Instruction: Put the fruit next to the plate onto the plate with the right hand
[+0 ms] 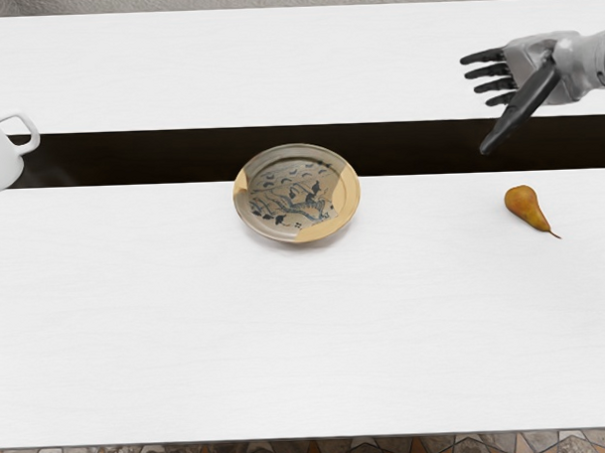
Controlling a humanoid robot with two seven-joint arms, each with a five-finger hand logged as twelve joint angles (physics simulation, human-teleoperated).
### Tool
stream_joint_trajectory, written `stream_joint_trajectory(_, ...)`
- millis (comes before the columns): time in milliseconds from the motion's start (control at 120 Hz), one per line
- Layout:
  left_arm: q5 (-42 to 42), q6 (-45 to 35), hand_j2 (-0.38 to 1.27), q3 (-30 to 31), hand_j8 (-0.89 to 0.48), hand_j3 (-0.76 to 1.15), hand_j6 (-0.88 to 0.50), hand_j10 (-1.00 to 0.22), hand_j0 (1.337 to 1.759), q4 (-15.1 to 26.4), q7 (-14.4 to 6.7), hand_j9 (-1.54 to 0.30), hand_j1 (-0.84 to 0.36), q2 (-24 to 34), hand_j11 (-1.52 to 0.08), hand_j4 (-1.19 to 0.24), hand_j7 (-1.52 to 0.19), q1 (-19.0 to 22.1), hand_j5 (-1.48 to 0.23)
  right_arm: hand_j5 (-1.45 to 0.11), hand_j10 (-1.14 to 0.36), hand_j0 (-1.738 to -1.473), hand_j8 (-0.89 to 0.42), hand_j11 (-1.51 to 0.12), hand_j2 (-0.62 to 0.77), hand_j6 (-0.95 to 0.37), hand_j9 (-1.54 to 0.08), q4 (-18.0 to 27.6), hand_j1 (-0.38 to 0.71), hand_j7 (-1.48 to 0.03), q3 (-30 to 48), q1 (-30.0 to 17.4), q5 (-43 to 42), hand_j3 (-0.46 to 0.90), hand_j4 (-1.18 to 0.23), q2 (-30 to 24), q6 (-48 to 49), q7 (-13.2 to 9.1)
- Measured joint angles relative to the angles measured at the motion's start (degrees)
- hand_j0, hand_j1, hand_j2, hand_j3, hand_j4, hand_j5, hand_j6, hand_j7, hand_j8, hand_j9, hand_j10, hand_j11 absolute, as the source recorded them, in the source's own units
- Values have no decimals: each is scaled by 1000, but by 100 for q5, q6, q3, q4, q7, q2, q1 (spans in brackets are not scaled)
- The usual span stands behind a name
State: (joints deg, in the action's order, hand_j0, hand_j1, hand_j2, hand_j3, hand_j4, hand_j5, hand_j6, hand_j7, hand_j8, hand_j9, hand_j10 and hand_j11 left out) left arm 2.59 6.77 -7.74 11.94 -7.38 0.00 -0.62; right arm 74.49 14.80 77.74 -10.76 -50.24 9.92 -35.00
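Observation:
A brown pear (525,207) lies on its side on the white table, right of the plate, its stem pointing to the lower right. The round plate (347,192) has a tan rim and a blue-grey painted centre, and nothing lies on it. My right hand (496,86) comes in from the upper right edge. It hangs above and behind the pear, apart from it, fingers spread toward the left and thumb pointing down. It holds nothing. The left arm does not show.
A white mug (0,153) with a handle stands at the left edge. A dark gap (131,158) runs across the table just behind the plate. The white surface stretches wide in front of the plate and pear.

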Motion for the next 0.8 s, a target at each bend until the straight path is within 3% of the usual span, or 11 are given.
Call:
stream_joint_trajectory(317,0,0,0,0,-1,0,-1,-1,1658,1,0,-1,348,0,-1,-1,-1,0,-1,0,-2,-1658,-3,0,0,-3,0,134,-349,0,-444,-193,-635,0,-2,-44,-966,0)
stream_joint_trajectory(583,-1,0,0,-1,-1,0,-1,-1,1658,2,0,-1,348,0,-1,-1,-1,0,-1,-27,-23,-1658,-24,-27,-4,-25,-27,43,-324,-27,-549,-769,-875,0,-23,3,-1883,0)
stream_joint_trajectory(800,2,0,0,-1,-1,0,-1,-1,1658,1,0,-1,348,0,-1,-1,-1,-2,-1,-102,-80,-1658,-81,-102,-15,-82,-102,-138,-256,-102,-557,-1127,-1326,0,-80,553,-3030,0)
